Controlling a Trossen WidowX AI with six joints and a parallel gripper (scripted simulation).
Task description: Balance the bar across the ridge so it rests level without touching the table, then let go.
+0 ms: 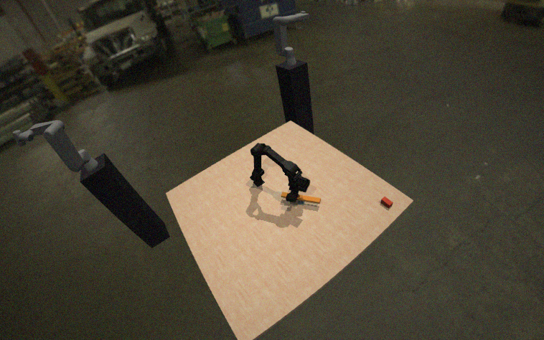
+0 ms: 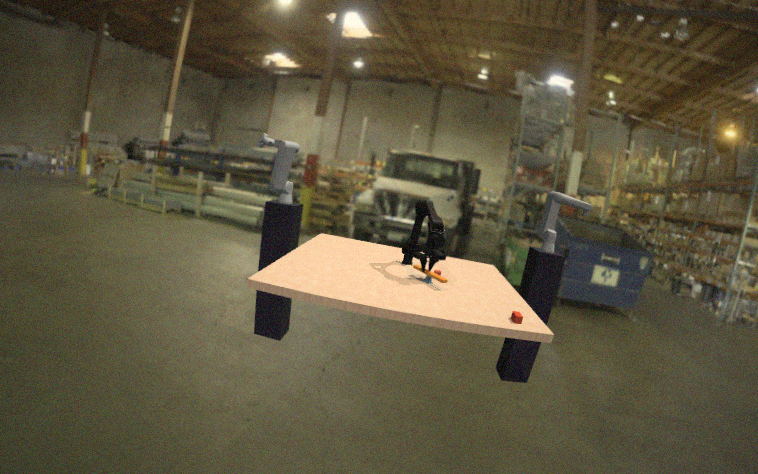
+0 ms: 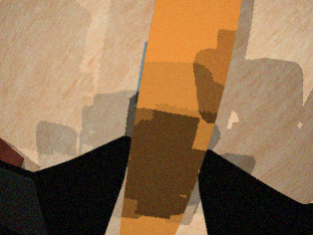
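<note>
The orange bar [image 1: 301, 198] lies across a small blue ridge [image 1: 300, 201] near the middle of the wooden table, and it looks close to level. Both also show in the exterior view, the bar [image 2: 430, 273] above the ridge [image 2: 427, 279]. In the wrist view the bar [image 3: 179, 114] runs straight away from me, and a thin blue sliver of the ridge shows at its left edge. My gripper [image 3: 165, 151] stands over the bar with one dark finger on each side. The fingers are slightly parted from the bar, so the gripper is open.
A small red block [image 1: 386, 201] sits near the table's right corner. Two dark pillars carrying grey camera arms stand by the table, one at the left [image 1: 124, 200] and one at the back [image 1: 294, 94]. A dark red patch [image 3: 9, 153] shows at the wrist view's left edge.
</note>
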